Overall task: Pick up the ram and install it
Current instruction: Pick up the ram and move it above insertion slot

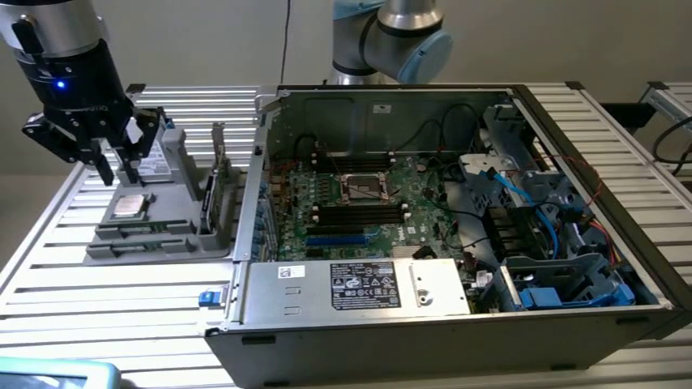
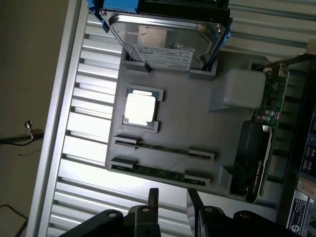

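On the grey tray (image 2: 192, 123), the ram (image 2: 158, 171) lies edge-up along its rim.

The surface (image 1: 65, 275) is ribbed bare metal, brushed and faintly shiny. The tray (image 2: 192, 123) is smooth, matt grey plastic. The processor (image 2: 141, 108) has a bright polished metal lid. The drive (image 2: 163, 29) has a glossy silver metal shell with a white paper label (image 2: 165, 55). The ram sticks (image 2: 163, 148) are green circuit board. The computer case (image 1: 433, 344) is dull grey sheet metal. The end effector (image 1: 121, 177) is matt black.
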You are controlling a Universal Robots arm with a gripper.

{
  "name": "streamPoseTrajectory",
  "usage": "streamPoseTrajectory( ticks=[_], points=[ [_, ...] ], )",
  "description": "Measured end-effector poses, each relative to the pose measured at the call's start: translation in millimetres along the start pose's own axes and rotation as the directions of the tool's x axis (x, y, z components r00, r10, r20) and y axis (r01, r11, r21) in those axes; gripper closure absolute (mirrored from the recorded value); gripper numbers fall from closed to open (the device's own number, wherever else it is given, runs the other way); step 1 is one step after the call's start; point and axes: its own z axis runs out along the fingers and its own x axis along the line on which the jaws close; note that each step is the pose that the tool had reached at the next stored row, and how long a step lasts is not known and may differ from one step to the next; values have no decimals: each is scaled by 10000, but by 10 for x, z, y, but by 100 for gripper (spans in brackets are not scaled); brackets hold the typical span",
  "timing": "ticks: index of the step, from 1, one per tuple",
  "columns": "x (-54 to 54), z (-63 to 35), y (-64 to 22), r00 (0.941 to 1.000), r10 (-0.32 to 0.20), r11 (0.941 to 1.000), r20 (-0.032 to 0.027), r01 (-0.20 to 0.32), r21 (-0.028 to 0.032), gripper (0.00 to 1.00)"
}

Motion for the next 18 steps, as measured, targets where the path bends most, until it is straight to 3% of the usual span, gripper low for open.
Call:
streamPoseTrajectory(
  ticks=[6, 10, 13, 18],
  points=[
    [1, 1, 0, 10000, -29, 10000, 0, 29, 4, 64],
    [2, 13, 1, 9974, -714, 9974, 7, 714, 64, 64],
    [1, 23, 1, 9921, -1253, 9921, 10, 1253, 114, 64],
    [-1, 41, 1, 9766, -2152, 9764, 9, 2151, 195, 64]
  ],
)
